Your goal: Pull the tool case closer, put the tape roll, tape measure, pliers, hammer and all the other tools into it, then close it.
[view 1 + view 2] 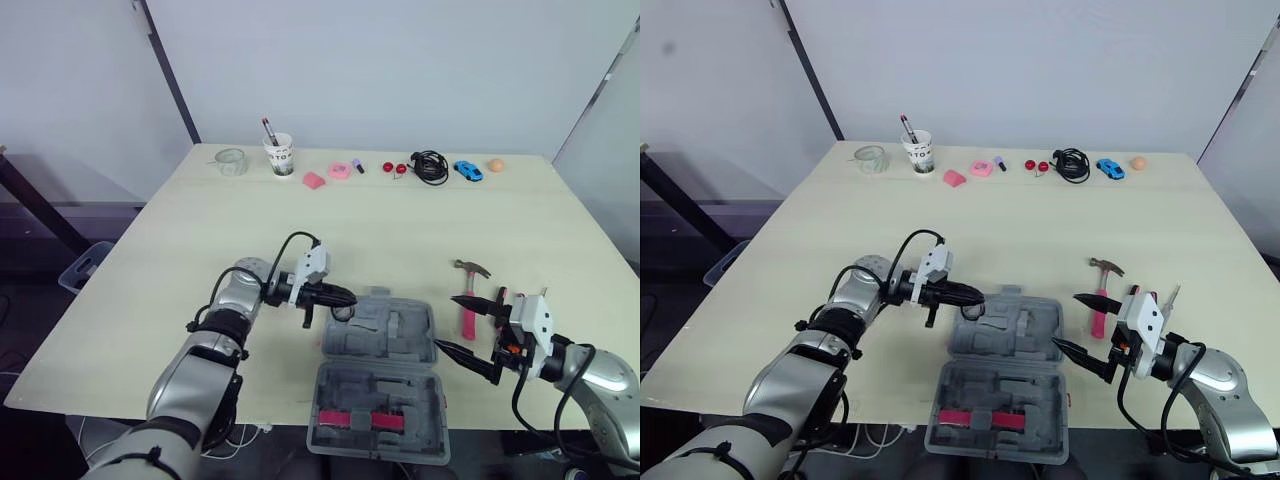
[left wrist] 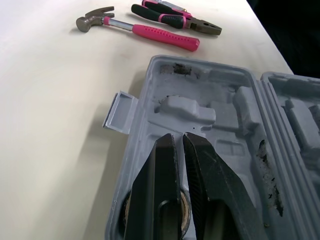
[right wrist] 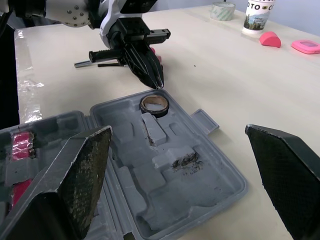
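Case [image 1: 375,395] lies open at the bench's [image 1: 200,230] near edge. Right claw [image 1: 446,322] is spread wide, just right of the case. Tape roll [image 3: 156,114] sits in the case's far-left pocket. Left claw [image 3: 159,86] is pressed nearly together just above the roll. Hammer [image 1: 467,310] and pliers [image 2: 175,17] lie right of the case.

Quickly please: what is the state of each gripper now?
Left gripper: closed, empty, above the tape roll.
Right gripper: open, empty.
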Robot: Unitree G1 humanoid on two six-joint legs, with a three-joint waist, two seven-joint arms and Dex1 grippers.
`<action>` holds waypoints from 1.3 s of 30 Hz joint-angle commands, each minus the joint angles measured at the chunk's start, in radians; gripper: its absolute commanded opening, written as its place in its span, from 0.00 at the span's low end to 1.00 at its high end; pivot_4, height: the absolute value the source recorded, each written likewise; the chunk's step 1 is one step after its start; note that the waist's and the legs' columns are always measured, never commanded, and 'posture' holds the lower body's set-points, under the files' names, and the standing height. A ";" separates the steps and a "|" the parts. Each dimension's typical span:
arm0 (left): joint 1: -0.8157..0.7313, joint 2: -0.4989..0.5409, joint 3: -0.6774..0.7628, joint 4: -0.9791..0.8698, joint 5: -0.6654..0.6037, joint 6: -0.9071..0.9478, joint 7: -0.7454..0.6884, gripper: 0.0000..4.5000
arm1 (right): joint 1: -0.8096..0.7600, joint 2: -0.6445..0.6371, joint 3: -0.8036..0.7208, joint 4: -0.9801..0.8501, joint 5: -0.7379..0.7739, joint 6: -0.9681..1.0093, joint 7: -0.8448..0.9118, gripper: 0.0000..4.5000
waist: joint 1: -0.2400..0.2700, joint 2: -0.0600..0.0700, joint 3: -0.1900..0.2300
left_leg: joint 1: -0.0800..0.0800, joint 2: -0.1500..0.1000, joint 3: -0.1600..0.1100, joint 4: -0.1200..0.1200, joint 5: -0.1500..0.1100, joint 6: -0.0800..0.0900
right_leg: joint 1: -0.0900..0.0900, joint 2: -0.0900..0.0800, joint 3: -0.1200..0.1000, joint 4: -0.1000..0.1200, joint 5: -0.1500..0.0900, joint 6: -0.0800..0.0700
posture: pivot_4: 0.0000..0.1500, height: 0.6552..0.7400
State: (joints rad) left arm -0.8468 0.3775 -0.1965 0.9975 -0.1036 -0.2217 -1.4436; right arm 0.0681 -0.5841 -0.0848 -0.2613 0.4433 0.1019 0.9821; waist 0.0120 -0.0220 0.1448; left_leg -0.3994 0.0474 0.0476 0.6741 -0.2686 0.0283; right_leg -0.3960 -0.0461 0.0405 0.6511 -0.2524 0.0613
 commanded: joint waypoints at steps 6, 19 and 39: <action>0.001 -0.022 0.039 0.067 0.012 -0.167 0.013 0.08 | -0.007 0.010 0.001 -0.016 -0.002 -0.027 -0.007 1.00 | 0.000 0.000 0.000 | 0.000 0.000 0.000 0.000 0.000 0.000 | 0.000 0.000 0.000 0.000 0.000 0.000 | 1.00 1.00; 0.003 -0.006 -0.036 0.195 0.205 -0.184 0.167 0.08 | -0.023 0.017 0.007 -0.004 -0.006 -0.032 -0.006 1.00 | 0.000 0.000 -0.001 | 0.000 0.000 0.000 0.000 0.000 0.000 | 0.000 0.000 0.000 0.000 0.000 0.000 | 1.00 1.00; 0.095 0.038 0.200 -0.117 -0.092 -0.034 -0.012 0.08 | -0.051 0.041 -0.057 0.069 0.001 -0.059 -0.087 1.00 | -0.003 -0.001 -0.001 | 0.001 0.000 0.000 0.000 0.000 0.000 | 0.000 0.000 0.000 0.004 0.000 0.000 | 1.00 1.00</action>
State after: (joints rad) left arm -0.7683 0.3967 -0.0298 0.9489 -0.1510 -0.2837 -1.4443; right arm 0.0237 -0.5370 -0.0860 -0.1840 0.4308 0.0619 0.9128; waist 0.0087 -0.0230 0.1439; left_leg -0.3979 0.0475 0.0476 0.6746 -0.2686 0.0283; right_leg -0.3961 -0.0462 0.0408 0.6550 -0.2524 0.0612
